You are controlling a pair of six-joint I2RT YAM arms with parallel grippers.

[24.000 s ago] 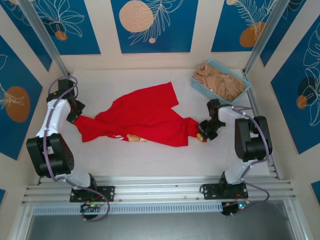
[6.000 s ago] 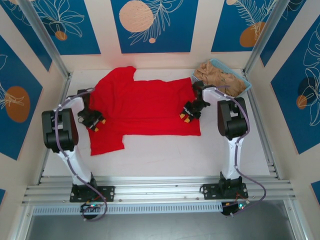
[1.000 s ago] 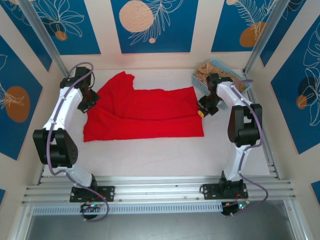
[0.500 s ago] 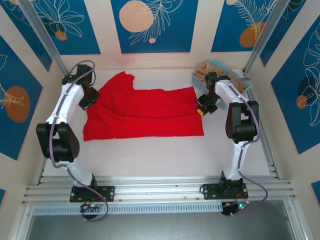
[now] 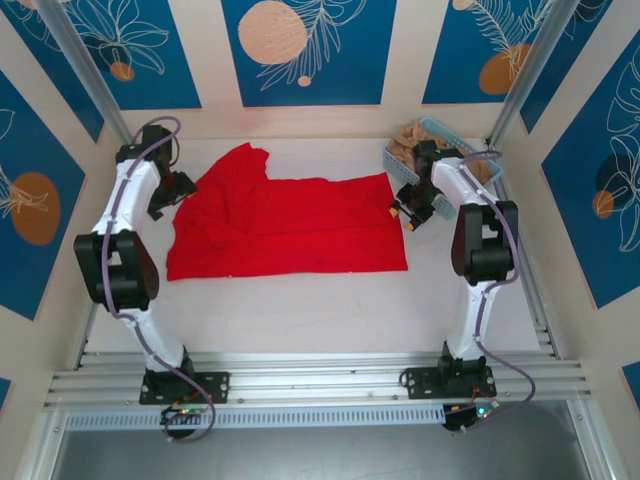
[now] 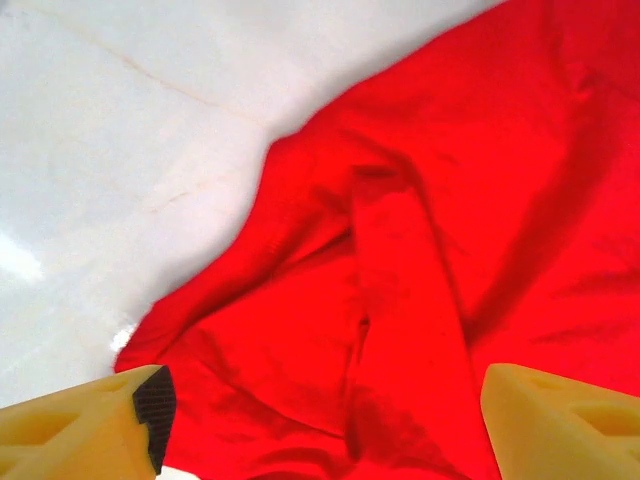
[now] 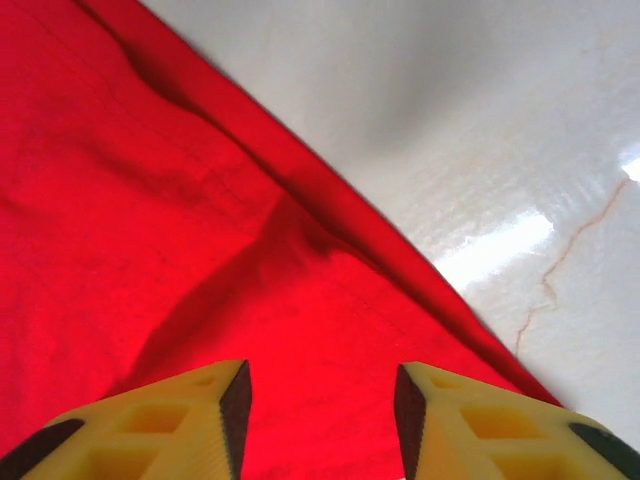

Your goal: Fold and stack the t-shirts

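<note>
**Workpiece.** The red t-shirt (image 5: 290, 225) lies flat on the white table (image 5: 300, 310), in the upper centre of the top view. It forms a rough rectangle, and a flap juts up at its upper left.

**Handling (judged).**
- The cloth is thin matte knit, soft and light, with no stiffness.
- It will sag and drag when lifted, and it may slide on the glossy tabletop.
- I should pinch at a hem or corner and take every layer, not the open middle.
- Soft creases and a raised ridge in the left wrist view mark where layers overlap.

**Jaws.**
- My left gripper (image 5: 165, 195) stands at the shirt's left edge with its yellow fingers (image 6: 90, 425) spread wide. It holds nothing.
- My right gripper (image 5: 408, 212) stands at the right edge, jaws partly apart above the hem, with no cloth between them.

**Surroundings.** More tan t-shirts (image 5: 410, 140) sit crumpled in the light blue basket (image 5: 392, 160), upper right, just beside my right gripper.
</note>
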